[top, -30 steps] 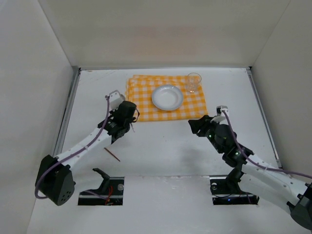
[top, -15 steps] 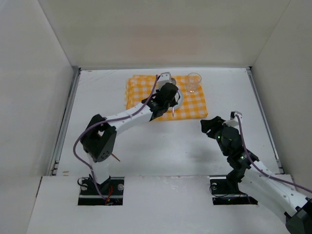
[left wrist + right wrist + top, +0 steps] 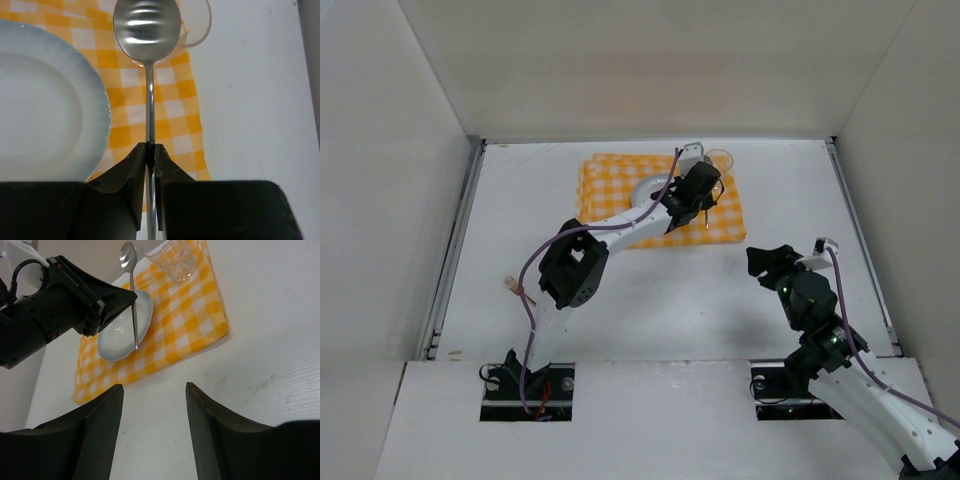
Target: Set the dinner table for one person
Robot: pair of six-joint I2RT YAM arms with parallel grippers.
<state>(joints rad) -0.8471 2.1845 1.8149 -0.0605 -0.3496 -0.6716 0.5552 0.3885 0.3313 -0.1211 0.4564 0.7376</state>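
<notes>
Gripping a spoon (image 3: 148,30) above the checked mat (image 3: 610,190), the left end effector (image 3: 150,150) hovers (right end effector (image 3: 153,389) wide, apparently empty).

dinner table (image 3: 650,300) | large matte white rectangle | flat, level | thin metal strips along side edges

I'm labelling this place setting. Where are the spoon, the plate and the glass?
spoon (image 3: 149,100), left wrist view, on its handle.
plate (image 3: 45,105), left wrist view, on its bare centre.
glass (image 3: 176,257), right wrist view, on its side.
</notes>
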